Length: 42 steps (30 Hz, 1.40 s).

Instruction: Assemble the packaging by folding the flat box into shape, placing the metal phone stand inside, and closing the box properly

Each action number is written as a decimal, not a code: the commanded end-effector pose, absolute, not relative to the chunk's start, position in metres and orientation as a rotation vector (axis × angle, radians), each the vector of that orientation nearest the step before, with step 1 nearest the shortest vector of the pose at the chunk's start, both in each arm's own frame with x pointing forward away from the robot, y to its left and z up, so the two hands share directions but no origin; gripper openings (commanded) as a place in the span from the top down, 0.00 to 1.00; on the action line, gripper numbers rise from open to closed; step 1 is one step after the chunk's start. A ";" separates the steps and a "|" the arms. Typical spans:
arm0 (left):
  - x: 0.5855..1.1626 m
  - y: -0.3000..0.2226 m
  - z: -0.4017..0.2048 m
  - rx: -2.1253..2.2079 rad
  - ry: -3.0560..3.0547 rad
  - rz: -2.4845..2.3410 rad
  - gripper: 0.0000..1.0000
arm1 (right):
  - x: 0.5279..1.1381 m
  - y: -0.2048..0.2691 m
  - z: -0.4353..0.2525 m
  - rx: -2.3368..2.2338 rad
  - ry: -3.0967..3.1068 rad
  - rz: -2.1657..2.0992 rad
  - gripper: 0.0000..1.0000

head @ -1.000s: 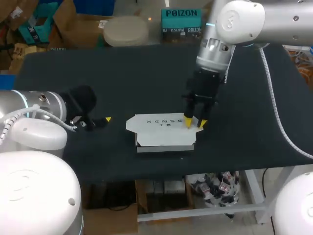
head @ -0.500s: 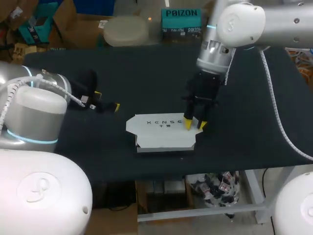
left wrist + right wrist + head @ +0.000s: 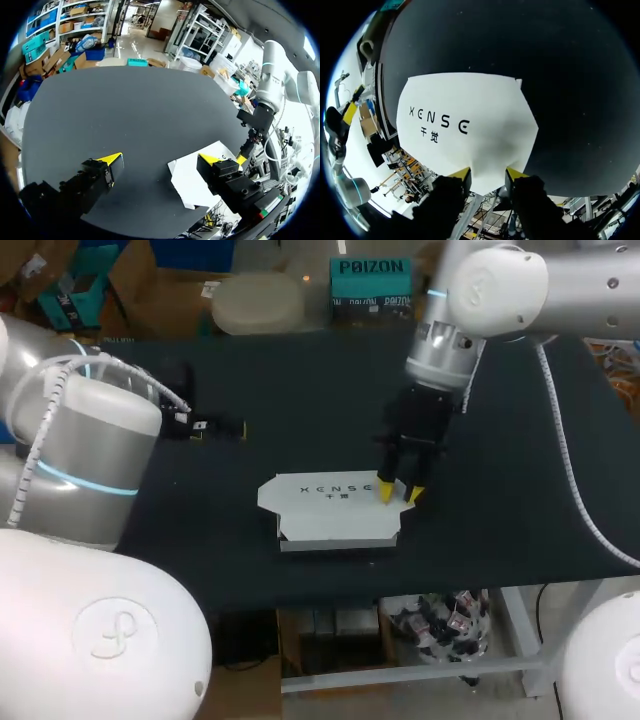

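The black worktop (image 3: 520,440) carries the white box (image 3: 335,525) near its front edge, folded into shape, its lid (image 3: 465,120) lying over it. No stand shows, and it cannot be told whether it sits inside. The right hand (image 3: 400,494) stands at the lid's right end, set narrow, with nothing visibly pinched. The left hand (image 3: 160,160) hangs wide and empty, well apart. Closing seems to be the step in hand. The next move likely calls for pressing the lid flat and tucking its flap.
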State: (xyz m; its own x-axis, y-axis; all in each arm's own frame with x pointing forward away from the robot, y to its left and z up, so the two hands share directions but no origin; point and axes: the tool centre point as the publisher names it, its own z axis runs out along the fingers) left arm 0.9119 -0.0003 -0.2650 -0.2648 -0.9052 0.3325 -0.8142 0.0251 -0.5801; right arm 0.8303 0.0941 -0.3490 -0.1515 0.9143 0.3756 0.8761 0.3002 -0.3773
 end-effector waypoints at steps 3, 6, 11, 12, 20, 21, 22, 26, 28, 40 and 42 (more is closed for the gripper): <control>0.921 -0.010 -0.266 -2.802 1.953 -0.320 0.00 | 0.828 0.094 -0.353 -1.614 -2.032 0.070 0.54; 0.921 -0.010 -0.266 -2.802 1.953 -0.320 0.00 | 0.828 0.095 -0.354 -1.633 -2.026 0.047 0.53; 0.931 -0.011 -0.264 -3.062 1.708 -0.222 0.00 | 0.830 0.095 -0.354 -1.685 -2.026 -0.004 0.53; 0.935 -0.011 -0.265 -3.145 1.557 -0.189 0.00 | 0.831 0.095 -0.354 -1.689 -2.025 -0.011 0.53; 0.944 -0.015 -0.270 -3.161 1.059 -0.132 0.00 | 0.833 0.097 -0.355 -1.702 -2.041 -0.069 0.53; 0.944 -0.015 -0.270 -3.161 1.059 -0.132 0.00 | 0.834 0.097 -0.355 -1.701 -2.041 -0.070 0.53; 0.944 -0.015 -0.270 -3.161 1.059 -0.132 0.00 | 0.834 0.098 -0.355 -1.701 -2.042 -0.070 0.53; 0.944 -0.015 -0.270 -3.161 1.059 -0.132 0.00 | 0.835 0.096 -0.358 -1.711 -2.038 -0.084 0.54; 0.948 -0.017 -0.270 -3.236 1.011 -0.076 0.00 | 0.835 0.096 -0.359 -1.714 -2.035 -0.088 0.54; 0.919 -0.040 -0.290 -3.144 1.365 0.063 0.00 | 0.836 0.098 -0.363 -1.722 -2.036 -0.108 0.55; 0.918 -0.042 -0.290 -3.089 1.450 0.089 0.00 | 0.836 0.098 -0.364 -1.724 -2.035 -0.108 0.55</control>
